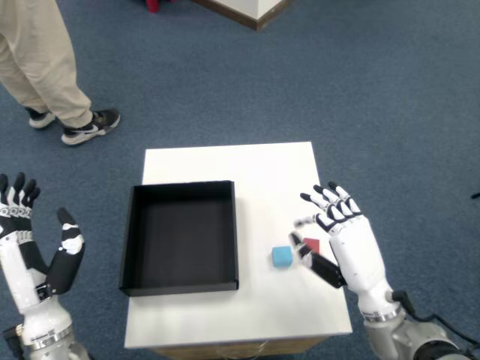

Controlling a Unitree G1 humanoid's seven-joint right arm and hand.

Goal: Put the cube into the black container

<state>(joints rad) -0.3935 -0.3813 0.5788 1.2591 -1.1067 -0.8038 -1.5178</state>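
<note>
A shallow black container (235,225) sits on the left half of the small white table (262,169), with nothing in it. To its right a blue cube (281,256) lies on the table. Just right of that, a red cube (312,244) lies on the table below my open right hand (343,241). The fingers are spread and point away from me. The hand hangs over the table's right edge, and the blue cube is apart from it.
My left hand (37,262) is raised with spread fingers off the table's left side. A person's legs (41,60) and black shoe (91,126) stand on the blue carpet at the far left. A wooden-edged base (251,11) is at the top.
</note>
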